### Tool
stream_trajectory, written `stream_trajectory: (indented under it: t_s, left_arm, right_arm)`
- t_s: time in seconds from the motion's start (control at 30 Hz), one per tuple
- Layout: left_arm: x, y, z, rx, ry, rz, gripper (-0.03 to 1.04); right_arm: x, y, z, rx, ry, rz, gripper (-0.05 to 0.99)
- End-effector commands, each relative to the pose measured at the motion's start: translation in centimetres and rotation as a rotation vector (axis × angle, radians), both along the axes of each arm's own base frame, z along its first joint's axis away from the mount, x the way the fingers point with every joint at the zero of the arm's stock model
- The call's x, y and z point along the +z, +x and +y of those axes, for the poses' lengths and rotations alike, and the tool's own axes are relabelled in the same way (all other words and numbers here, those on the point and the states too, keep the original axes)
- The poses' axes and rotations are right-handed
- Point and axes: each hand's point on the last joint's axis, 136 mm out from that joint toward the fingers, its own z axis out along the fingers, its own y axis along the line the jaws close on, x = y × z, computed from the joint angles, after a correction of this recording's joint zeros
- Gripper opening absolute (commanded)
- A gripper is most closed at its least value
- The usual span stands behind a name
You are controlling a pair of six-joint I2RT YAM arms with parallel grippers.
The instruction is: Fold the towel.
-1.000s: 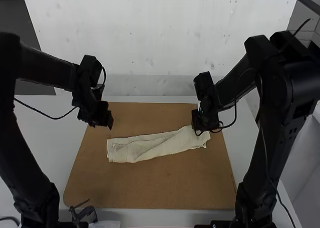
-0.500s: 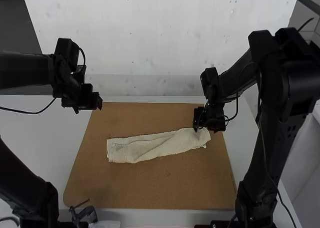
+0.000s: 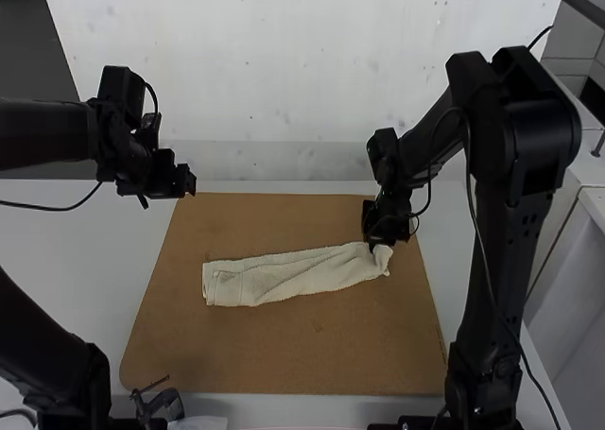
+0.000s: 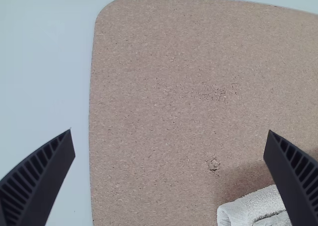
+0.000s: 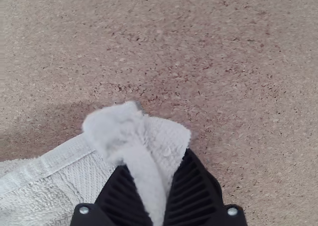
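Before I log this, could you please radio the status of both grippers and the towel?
Right gripper shut on the towel's bunched right end. Towel in a long strip on the board. Left gripper open, off the towel, not blocking it.

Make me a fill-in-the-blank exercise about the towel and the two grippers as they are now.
The towel lies on a board whose colour is ____.
The right gripper has its fingers closed on the ____.
In the high view, the pinched end of the towel is the one on the ____.
The fingers of the left gripper are not shut but ____.

Missing words: brown; towel; right; open.
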Motion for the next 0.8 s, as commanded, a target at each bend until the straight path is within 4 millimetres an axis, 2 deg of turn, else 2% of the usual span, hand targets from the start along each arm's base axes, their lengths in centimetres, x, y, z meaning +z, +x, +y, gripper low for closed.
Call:
stream_trajectory:
  t_s: [0.0,0.1,0.23,0.4,0.63,0.77]
  left_arm:
    - [0.4,-0.3,-0.4,-0.003,-0.025,-0.018,0.98]
    - [0.0,-0.3,-0.5,0.008,-0.039,-0.015,0.98]
    - [-0.1,0.3,-0.2,0.018,-0.043,-0.038,0.98]
    - [-0.6,0.9,0.2,0.021,-0.04,-0.04,0.98]
    - [0.7,1.7,0.3,0.02,-0.044,-0.079,0.98]
    - [1.5,2.1,0.2,0.016,-0.047,-0.1,0.98]
  right_arm:
    - [-3.5,-2.6,-0.6,-0.02,-0.022,0.121,0.02]
    - [-3.0,-2.2,-1.5,-0.04,-0.02,0.112,0.02]
    - [-1.5,-1.6,-4.1,-0.078,-0.02,0.082,0.02]
    - [0.4,-1.2,-9.1,-0.141,-0.035,0.047,0.02]
    - [1.7,-1.2,-16.8,-0.238,-0.074,0.024,0.02]
    - [2.8,-0.5,-20.0,-0.295,-0.087,-0.007,0.02]
